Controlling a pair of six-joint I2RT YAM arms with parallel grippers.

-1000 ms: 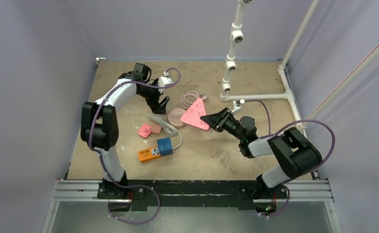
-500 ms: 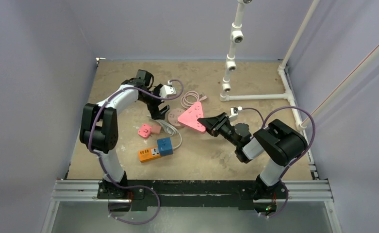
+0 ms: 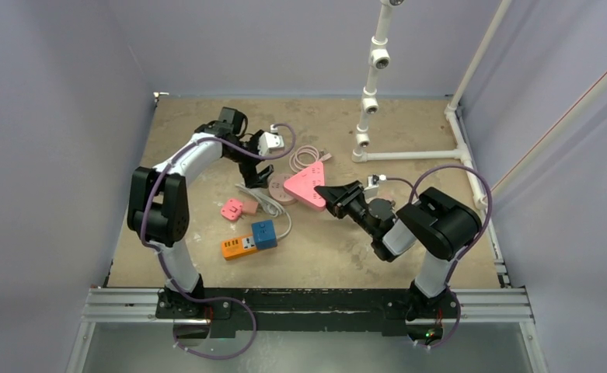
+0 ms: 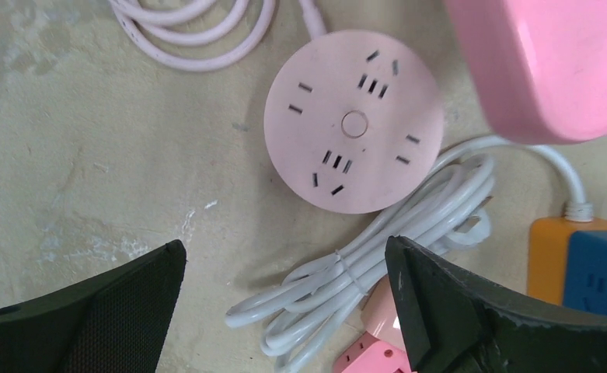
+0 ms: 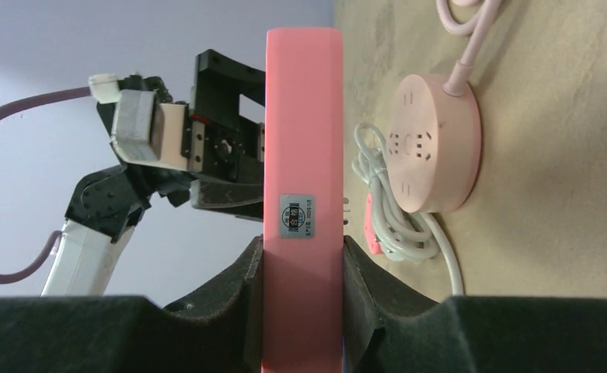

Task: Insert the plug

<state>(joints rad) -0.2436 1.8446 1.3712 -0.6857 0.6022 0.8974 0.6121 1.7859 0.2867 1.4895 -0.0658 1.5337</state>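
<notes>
My right gripper is shut on a pink triangular socket block and holds it flat above the table. The block's corner overlaps a round pink socket disc lying flat. Just in front of the disc lies a tied bundle of white cable. What looks like its plug end shows beside my left gripper's right finger. The left gripper hangs open over this bundle with nothing between its fingers.
An orange power strip with a blue cube on it lies nearer the bases. Two small pink adapters sit left of the cable. A coiled pink cord lies behind the disc. A white pipe frame stands at the back right.
The right gripper has carried the pink triangular block slightly leftward, still over the edge of the round disc. The left gripper has shifted slightly above the cable bundle and stayed open.
</notes>
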